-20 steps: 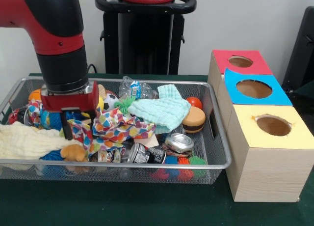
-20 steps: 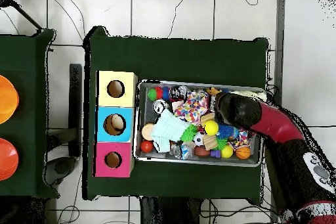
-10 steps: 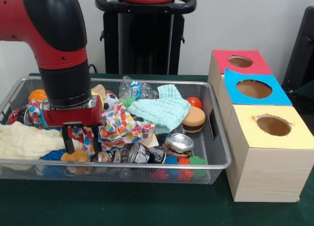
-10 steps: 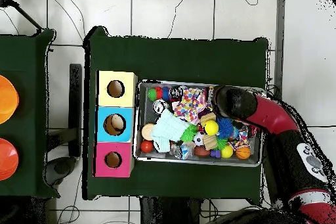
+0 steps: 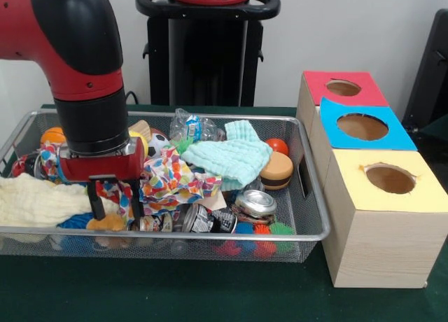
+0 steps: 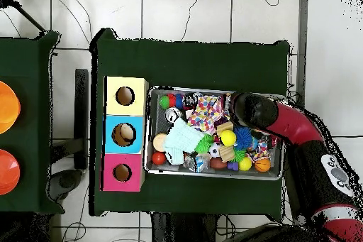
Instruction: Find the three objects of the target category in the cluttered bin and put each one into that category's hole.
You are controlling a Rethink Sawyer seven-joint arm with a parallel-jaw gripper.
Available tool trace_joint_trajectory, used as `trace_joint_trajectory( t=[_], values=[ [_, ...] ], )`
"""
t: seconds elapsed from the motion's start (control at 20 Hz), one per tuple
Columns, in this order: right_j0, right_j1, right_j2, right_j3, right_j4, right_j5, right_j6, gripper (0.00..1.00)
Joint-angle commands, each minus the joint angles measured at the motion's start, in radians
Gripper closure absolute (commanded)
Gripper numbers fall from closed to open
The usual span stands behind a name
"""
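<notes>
My gripper [image 5: 114, 204] stands open, low in the left front part of the wire bin [image 5: 210, 233]. Its two black fingers [image 5: 93, 199] straddle a fold of the multicoloured cloth [image 5: 175, 182], just above an orange plush toy [image 5: 106, 222]. A cream cloth [image 5: 35, 203] lies to its left and a mint cloth [image 5: 234, 157] at mid bin. Cans [image 5: 210, 219], a burger toy [image 5: 276, 170] and balls fill the remaining space. In the overhead view the arm [image 6: 259, 113] hides the gripper. Red [image 5: 364, 80], blue [image 5: 329, 129] and yellow [image 5: 427, 196] boxes with holes stand at the right.
The bin's metal rim [image 6: 213, 176] rings the clutter. The three boxes [image 6: 106, 134] touch its short side in a row. Something pale shows inside the blue box's hole [image 6: 125, 134]. Two orange bowls [image 6: 6, 172] sit on another table at the overhead view's left edge.
The gripper has come forward toward the bin's front edge and sunk lower into the clutter. The multicoloured cloth beside it has bunched and shifted slightly.
</notes>
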Motion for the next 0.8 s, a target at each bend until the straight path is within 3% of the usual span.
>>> trace_joint_trajectory(
  t=[0.05,0.8],
  values=[
    [-0.022,0.049,0.019,-0.045,0.018,0.053,0.074,0.00],
    [-0.077,0.085,0.039,-0.112,-0.006,0.087,-0.010,0.00]
  ],
)
